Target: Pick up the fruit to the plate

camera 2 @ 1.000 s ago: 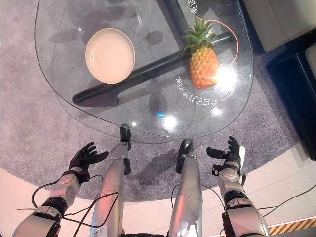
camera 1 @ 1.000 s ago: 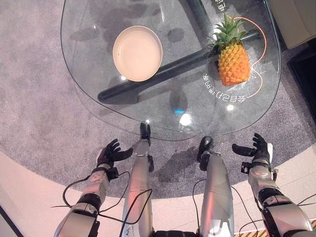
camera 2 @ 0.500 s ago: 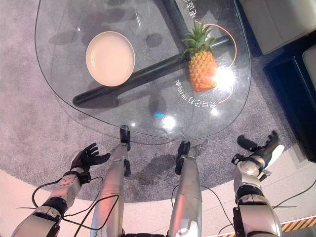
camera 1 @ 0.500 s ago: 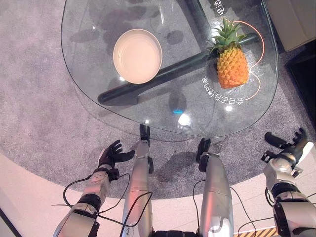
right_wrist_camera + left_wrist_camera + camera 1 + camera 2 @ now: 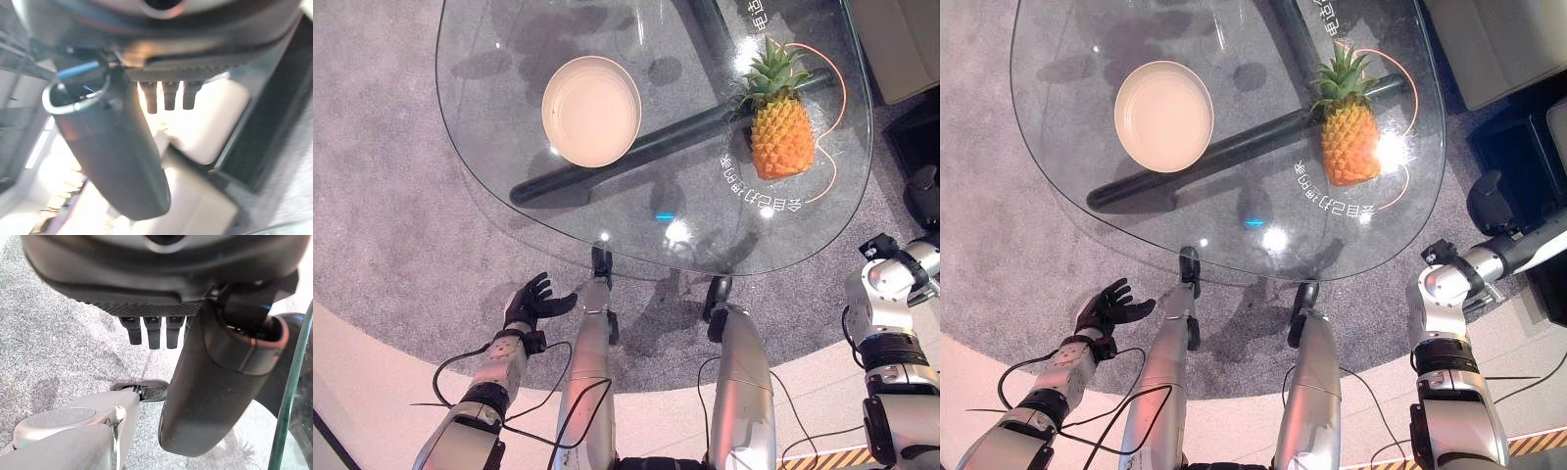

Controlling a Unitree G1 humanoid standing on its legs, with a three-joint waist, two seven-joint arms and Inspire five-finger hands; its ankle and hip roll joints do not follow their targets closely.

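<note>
The pineapple [image 5: 781, 132] lay on its side on the glass table [image 5: 509, 127], toward the robot's right, with its leafy crown pointing away from the robot, untouched by either hand. The plate [image 5: 591, 109] sat empty on the same table, well apart from the fruit and toward the robot's left, with a dark bar of the table's base showing through the glass between the 2. The right hand [image 5: 1494, 201] was raised beside the table's right edge, off the glass and near the fruit's side of it; its own wrist view showed the fingers [image 5: 169, 95] straight and the thumb standing free, holding nothing. The left hand [image 5: 533, 302] hung low over the carpet [image 5: 382, 215] in front of the table, fingers [image 5: 152, 332] relaxed and spread, also empty. The likely risks came from the fruit itself: it looked bulky and bumpy for 1 hand, so a grasp closed too near the crown or too shallow across the body could let it roll on the smooth glass or slip free on the way over. A reach coming in low from the side might also strike the table's rim. If carried loosely, the pineapple could drop onto the glass or knock the plate when set down.
</note>
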